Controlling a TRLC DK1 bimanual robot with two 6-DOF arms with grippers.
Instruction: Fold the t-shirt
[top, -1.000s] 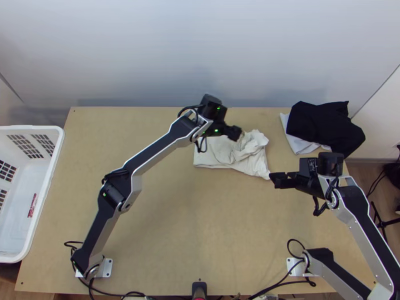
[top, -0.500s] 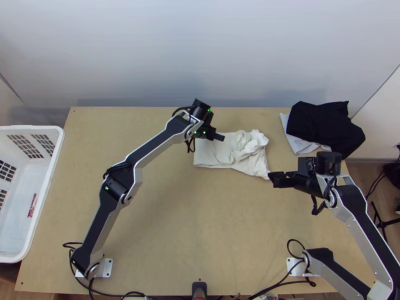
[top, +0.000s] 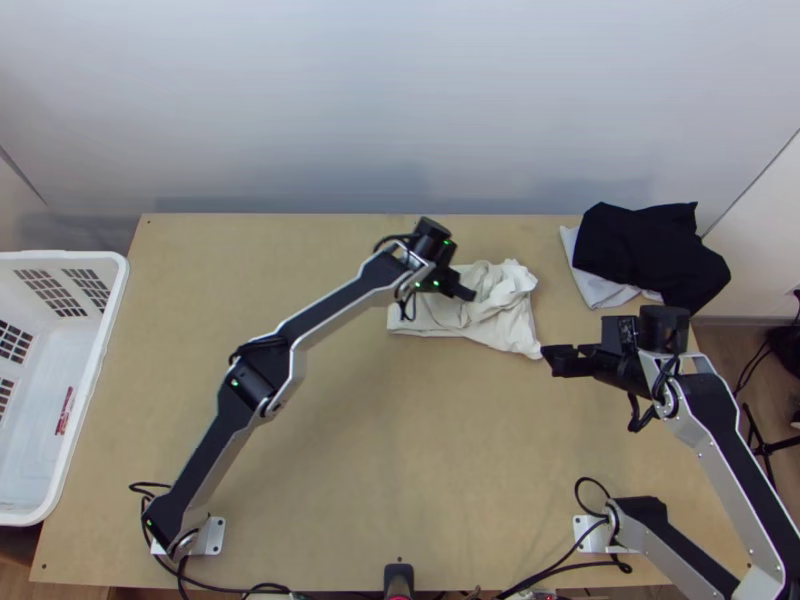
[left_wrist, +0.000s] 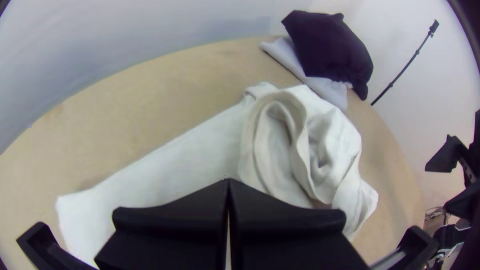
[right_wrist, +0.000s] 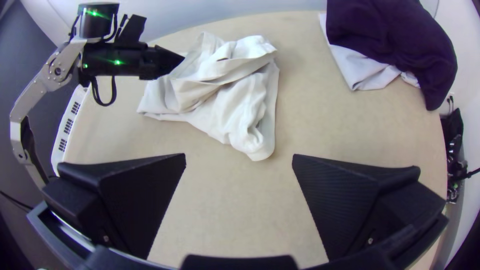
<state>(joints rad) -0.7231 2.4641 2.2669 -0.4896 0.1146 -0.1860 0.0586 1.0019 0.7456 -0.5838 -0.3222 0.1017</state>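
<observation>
Downward motion brings your left gripper (left_wrist: 227, 181), closed with no fabric visible between its tips, over the half-bunched t-shirt (top: 510, 325), left of the black cloth; your right gripper (right_wrist: 239, 159) gapes empty nearer you than the cloth, so smoothing probably precedes folding

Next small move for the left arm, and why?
Probably open the left gripper to take the t-shirt's raised folds: its fingers are shut with no cloth visible between them, and the cloth lies bunched just beyond their tips.
</observation>
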